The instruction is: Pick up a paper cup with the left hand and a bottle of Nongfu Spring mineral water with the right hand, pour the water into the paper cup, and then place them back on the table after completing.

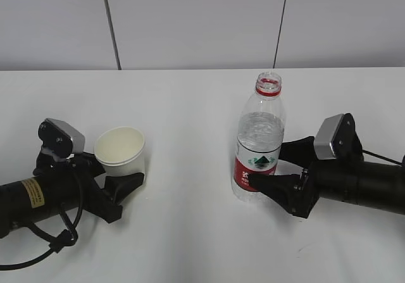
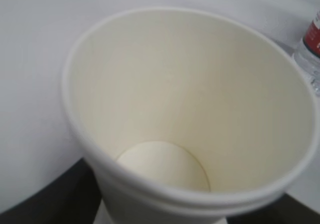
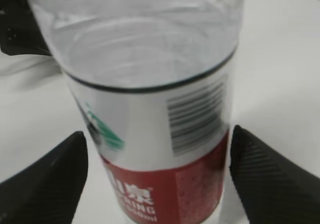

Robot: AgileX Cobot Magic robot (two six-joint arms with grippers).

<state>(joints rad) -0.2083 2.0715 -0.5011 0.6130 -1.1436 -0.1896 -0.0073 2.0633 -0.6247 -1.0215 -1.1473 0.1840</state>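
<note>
White surface (image 1: 190, 106) carries everything; both objects stand upright on it, well apart, each with an arm reaching in low from its own side.

Bottle (image 1: 259, 145): cap off, neck open, water (image 1: 260, 126) filling much of the body. It stands between the fingers of the right tool (image 1: 273, 170). Right wrist view shows a black fingertip (image 3: 50, 179) either side of the label with a sliver of gap on the right one, so the jaws bracket the bottle, narrow but apparently not yet clamped. Grip sits low on the label, probably so the bottle tips cleanly when poured.

Paper cup (image 1: 121, 152): upright, mouth up, empty. It sits at the front of the left tool (image 1: 120, 185). Left wrist view looks straight down into the dry cream interior, with dark finger shapes at the bottom corners; I cannot tell whether they press the wall.

Exterior view alone gives the spacing between cup and bottle; wrist views alone give finger clearance.
</note>
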